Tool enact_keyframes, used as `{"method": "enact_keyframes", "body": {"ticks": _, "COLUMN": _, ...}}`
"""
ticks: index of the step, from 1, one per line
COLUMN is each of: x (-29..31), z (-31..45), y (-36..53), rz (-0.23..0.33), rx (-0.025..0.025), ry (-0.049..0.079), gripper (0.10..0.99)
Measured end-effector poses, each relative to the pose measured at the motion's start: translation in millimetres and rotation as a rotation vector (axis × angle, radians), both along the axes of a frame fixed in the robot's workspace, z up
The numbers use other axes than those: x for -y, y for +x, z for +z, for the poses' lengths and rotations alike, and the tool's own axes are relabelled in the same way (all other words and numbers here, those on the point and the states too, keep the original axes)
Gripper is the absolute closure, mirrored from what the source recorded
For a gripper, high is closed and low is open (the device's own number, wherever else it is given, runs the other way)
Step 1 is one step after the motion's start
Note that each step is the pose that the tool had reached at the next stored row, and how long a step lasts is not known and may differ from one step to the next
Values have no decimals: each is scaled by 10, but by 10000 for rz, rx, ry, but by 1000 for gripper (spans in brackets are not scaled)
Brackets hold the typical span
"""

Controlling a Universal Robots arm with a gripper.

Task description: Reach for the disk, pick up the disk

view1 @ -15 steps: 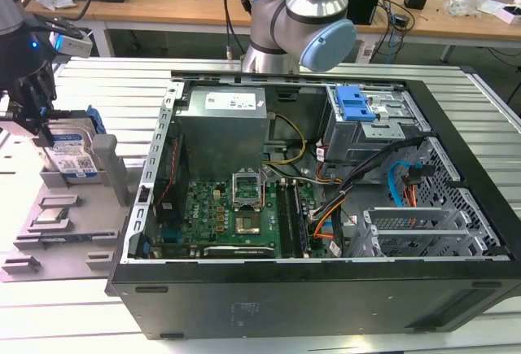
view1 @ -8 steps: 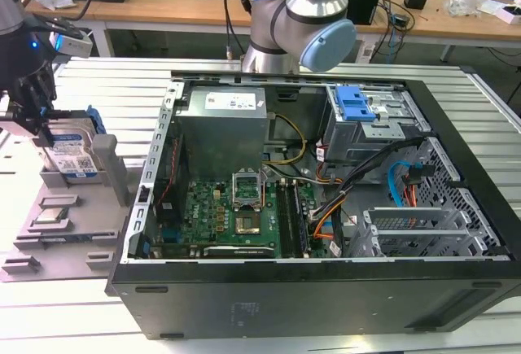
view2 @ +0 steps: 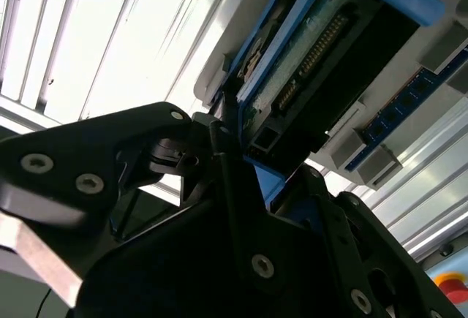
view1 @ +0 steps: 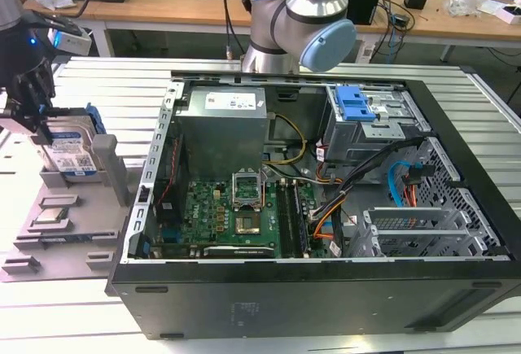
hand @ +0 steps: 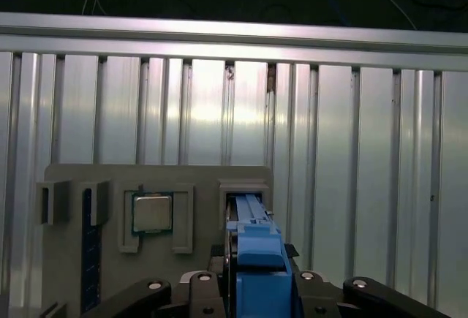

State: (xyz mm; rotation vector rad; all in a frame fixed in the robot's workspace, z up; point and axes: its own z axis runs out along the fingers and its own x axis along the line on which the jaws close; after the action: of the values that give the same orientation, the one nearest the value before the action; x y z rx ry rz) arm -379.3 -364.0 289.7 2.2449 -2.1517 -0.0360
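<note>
So the open PC case (view1: pixel 326 297) takes up the middle of the table, with the arm (view1: pixel 305 20) standing behind it. Off to the exterior view's left there's a grey fixture (view1: pixel 77 232). The gripper (view1: pixel 41 130) is over it, pinching the disk (view1: pixel 72 157), which stands upright on edge in its slot. The chip (hand: pixel 152 213) sits in its pocket just beside that

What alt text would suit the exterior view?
The gripper is at the disk, which stands upright in a gray holder at the exterior view's left. Beside it, an open computer case lies on a slatted metal table.
</note>
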Motion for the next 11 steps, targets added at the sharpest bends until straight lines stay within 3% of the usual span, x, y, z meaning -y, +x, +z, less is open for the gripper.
{"method": "enact_keyframes", "body": {"ticks": 5, "x": -3, "z": 166, "y": 0, "rz": 0, "rx": -1, "ry": 0, "gripper": 718}}
{"method": "enact_keyframes", "body": {"ticks": 11, "x": -5, "z": 290, "y": 0, "rz": 0, "rx": 1, "ry": 1, "gripper": 718}}
